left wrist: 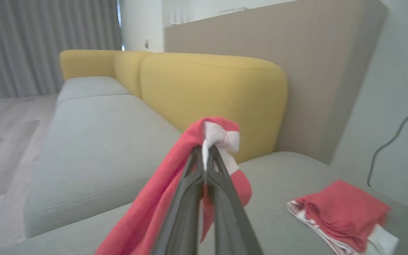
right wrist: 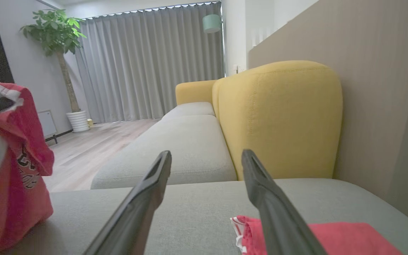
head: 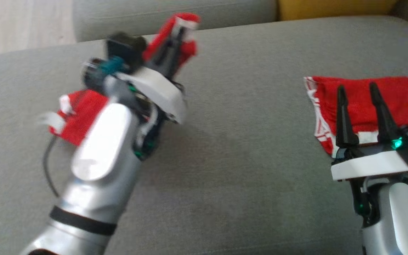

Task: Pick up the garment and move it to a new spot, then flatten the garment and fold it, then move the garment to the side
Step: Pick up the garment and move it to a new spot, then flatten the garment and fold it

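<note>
My left gripper [head: 182, 31] is lifted above the grey sofa seat [head: 243, 148] and is shut on the garment [head: 85, 111], a red piece with white trim that hangs from the fingertips down past the wrist. The left wrist view has the same pinch, the closed gripper [left wrist: 205, 150] with the garment [left wrist: 158, 187] draped off it. At the right, my right gripper [head: 358, 88] stands open over a second red garment [head: 395, 99], folded flat on the seat. From the right wrist, the open gripper [right wrist: 207, 156] holds nothing, and the hanging garment [right wrist: 20, 170] is at far left.
A yellow backrest [left wrist: 207, 92] runs along the far side of the seat, with a beige wall panel [right wrist: 384, 106] to the right. The folded red garment [left wrist: 342, 212] lies near the seat's right end. A dark cable [head: 48, 166] trails beside my left arm. Wood floor [head: 20, 24] lies beyond the left edge.
</note>
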Available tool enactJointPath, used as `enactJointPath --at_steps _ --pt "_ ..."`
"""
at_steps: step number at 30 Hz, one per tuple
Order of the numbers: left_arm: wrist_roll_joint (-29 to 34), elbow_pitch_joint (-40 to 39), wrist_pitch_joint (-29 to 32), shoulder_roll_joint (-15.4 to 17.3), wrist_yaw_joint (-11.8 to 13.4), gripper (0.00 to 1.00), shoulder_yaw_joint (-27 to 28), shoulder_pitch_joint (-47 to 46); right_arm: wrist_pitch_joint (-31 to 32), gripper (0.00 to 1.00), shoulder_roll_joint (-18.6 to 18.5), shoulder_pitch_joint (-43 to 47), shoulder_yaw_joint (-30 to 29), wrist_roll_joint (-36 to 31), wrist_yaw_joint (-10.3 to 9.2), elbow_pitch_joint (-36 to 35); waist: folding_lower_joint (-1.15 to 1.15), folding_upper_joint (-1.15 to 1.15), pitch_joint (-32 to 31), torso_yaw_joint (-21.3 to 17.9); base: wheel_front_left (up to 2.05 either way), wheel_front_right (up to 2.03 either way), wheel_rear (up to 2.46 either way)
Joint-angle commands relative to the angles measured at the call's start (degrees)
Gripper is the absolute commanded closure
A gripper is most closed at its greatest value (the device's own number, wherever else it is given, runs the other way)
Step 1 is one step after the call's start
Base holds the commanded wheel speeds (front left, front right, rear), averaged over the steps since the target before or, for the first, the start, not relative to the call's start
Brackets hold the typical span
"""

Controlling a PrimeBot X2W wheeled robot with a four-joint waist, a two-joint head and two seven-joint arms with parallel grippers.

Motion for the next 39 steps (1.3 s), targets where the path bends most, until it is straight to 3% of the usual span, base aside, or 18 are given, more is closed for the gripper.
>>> enactJointPath --at_steps 1,4,5,6,10,13,16,21,30,34,39 --pt "-0.2 -2.2 0.1 1.0 0.3 1.0 1.2 -1.8 -0.8 0.0 -0.2 -1.7 1.6 0.4 0.2 -1.7 0.0 0.0 0.6 -2.1 0.0 0.0 0.0" --pt "-1.7 -2.6 0.0 0.3 1.7 1.0 -3.4 -0.9 -1.0 0.0 -0.2 -2.4 2.2 0.8 0.2 -1.3 0.0 0.0 1.6 -4.3 0.0 0.0 0.0" --pt "-3.0 -2.8 -0.4 0.3 2.4 0.28 -5.1 -0.6 -1.2 0.0 -0.2 -2.6 2.5 1.0 0.2 -1.2 0.0 0.0 1.9 -4.9 0.0 0.0 0.0" --pt "-4.3 -3.0 -0.7 0.2 3.1 0.0 -7.1 -0.4 -1.3 0.0 -0.2 -2.8 2.7 1.2 0.2 -1.0 0.0 0.0 2.2 -5.5 0.0 0.0 0.0" --pt "-7.9 -2.0 -2.0 0.2 5.5 0.0 -12.3 -0.5 -2.0 0.0 -0.2 -2.9 2.8 1.5 0.2 -0.1 0.0 0.0 2.7 -6.2 0.0 0.0 0.0" --pt "-8.9 0.0 -3.7 0.2 7.1 0.0 -12.4 -1.2 -2.5 0.0 -0.2 -2.6 2.0 1.5 0.2 0.5 0.0 0.0 2.3 -5.1 0.0 0.0 0.0" --pt "-9.5 2.0 -5.8 1.1 8.1 0.0 -10.3 -1.5 -2.7 0.0 -0.2 -2.0 1.5 1.5 0.2 1.1 0.0 0.0 1.3 -3.2 0.0 0.0 0.0" --pt "-11.0 3.7 -9.0 5.7 9.0 0.0 -6.1 0.5 -2.6 0.0 -0.2 -0.9 1.5 1.1 0.2 1.9 0.0 0.0 -1.4 1.1 0.0 0.0 0.0" --pt "-13.3 -0.3 -12.3 15.0 9.3 0.0 0.0 13.8 -1.9 0.0 -0.2 2.5 2.2 1.3 0.2 2.1 0.0 0.0 -5.4 8.0 0.0 0.0 0.0" --pt "-14.3 -5.1 -12.8 16.1 10.1 0.0 3.0 22.0 -1.8 0.0 -0.2 4.3 3.2 1.9 0.2 2.3 0.0 0.0 -6.3 9.5 0.0 0.0 0.0" --pt "-13.1 -12.8 -12.9 14.0 11.3 0.0 8.2 30.6 -1.5 0.0 -0.2 5.4 4.2 1.9 0.2 2.5 0.0 0.0 -6.4 10.5 0.0 0.0 0.0"
